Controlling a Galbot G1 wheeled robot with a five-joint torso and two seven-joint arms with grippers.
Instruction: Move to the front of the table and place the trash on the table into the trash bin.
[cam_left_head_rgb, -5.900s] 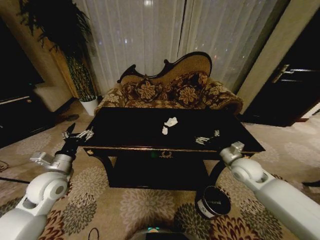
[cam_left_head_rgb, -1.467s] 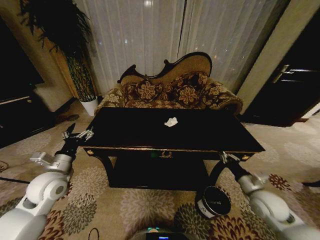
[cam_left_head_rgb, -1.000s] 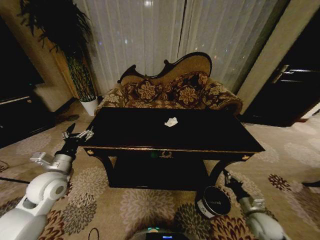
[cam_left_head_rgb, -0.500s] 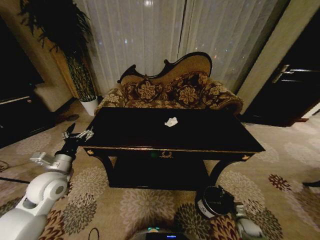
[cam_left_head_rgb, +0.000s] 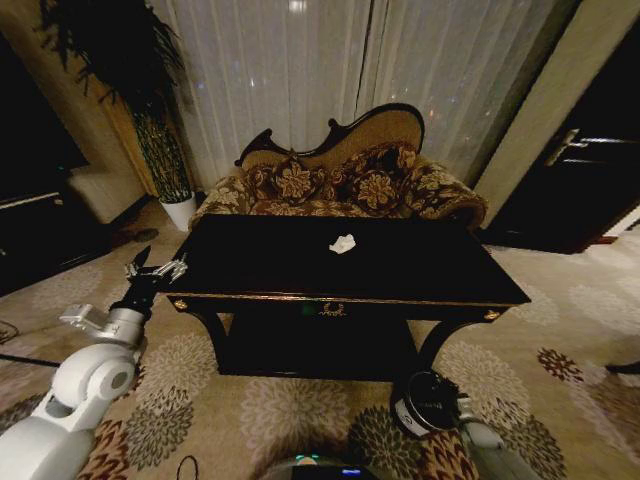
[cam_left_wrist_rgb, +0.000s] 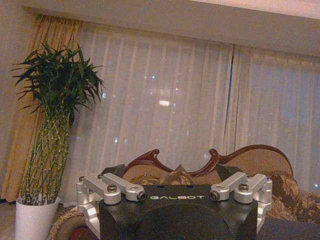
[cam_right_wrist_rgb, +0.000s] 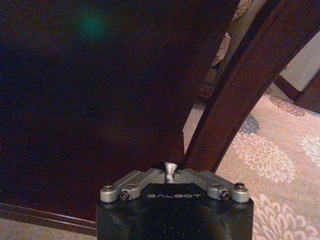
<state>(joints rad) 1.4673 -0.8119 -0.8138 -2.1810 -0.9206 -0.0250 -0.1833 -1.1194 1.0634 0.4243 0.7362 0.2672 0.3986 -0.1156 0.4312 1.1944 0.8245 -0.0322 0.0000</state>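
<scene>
Paper, one crumpled white scrap (cam_left_head_rgb: 342, 243), lies near the middle of the glossy black surface (cam_left_head_rgb: 420, 270), a little toward the sofa side and well apart from both arms. The surface has gold edge trim, a gold emblem (cam_left_head_rgb: 327, 310) at the centre of its front rail, curved legs and a lower shelf.

The trash bin (cam_left_head_rgb: 425, 404), a small dark bucket with a pale rim and a white label, stands on the patterned carpet (cam_left_head_rgb: 280, 410) by the front right leg, tilted toward the camera. The right arm is down low just beside the bin, on its right. In the right wrist view, the right hand (cam_right_wrist_rgb: 171, 172) has its fingers drawn together on a small white scrap of paper (cam_right_wrist_rgb: 170, 168), with the dark curved leg (cam_right_wrist_rgb: 235, 95) and the carpet beyond it.

The left hand (cam_left_head_rgb: 153, 270) hovers just off the front left corner of the surface, touching nothing, with its fingers spread apart. In the left wrist view, that hand (cam_left_wrist_rgb: 175, 192) faces the curtains (cam_left_wrist_rgb: 165, 100), a potted bamboo plant (cam_left_wrist_rgb: 50, 130) and the carved back of the sofa (cam_left_wrist_rgb: 215, 157).
</scene>
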